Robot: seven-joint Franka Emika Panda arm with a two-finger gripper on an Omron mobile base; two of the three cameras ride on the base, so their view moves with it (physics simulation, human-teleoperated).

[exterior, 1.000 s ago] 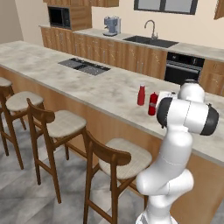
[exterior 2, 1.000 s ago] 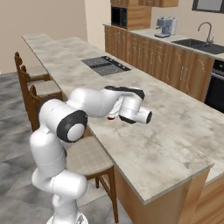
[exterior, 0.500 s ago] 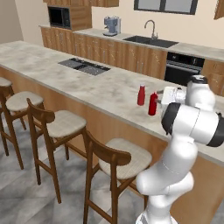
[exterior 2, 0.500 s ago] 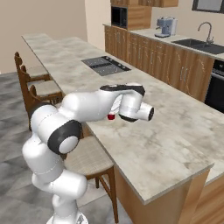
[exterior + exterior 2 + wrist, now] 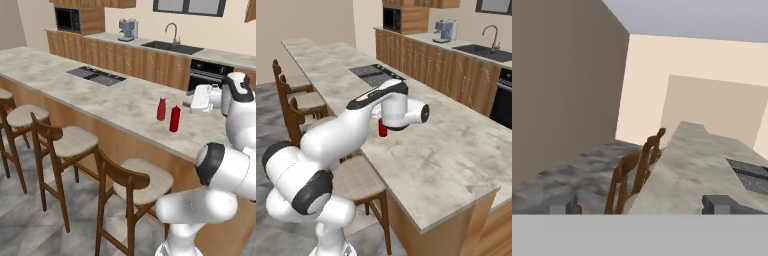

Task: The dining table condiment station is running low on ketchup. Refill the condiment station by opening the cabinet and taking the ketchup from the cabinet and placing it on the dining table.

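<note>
With the ketchup (image 5: 174,119) standing upright on the dining table (image 5: 125,102), beside a 2nd red bottle (image 5: 161,109), the gripper (image 5: 642,205) is spread wide, holding nothing; task looks approx. done.

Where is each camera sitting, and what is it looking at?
Left base view: behind the arm to its left, facing over the dining table toward the sink; the white arm rises at lower right, near two red bottles.
Right base view: behind the arm to its right, looking along the table; the arm sweeps in from lower left.
Hand view: on the hand, facing down the table toward a stool; the open end effector shows at the bottom.
Both base views share the table, cooktop, sink and coffee machine.
</note>
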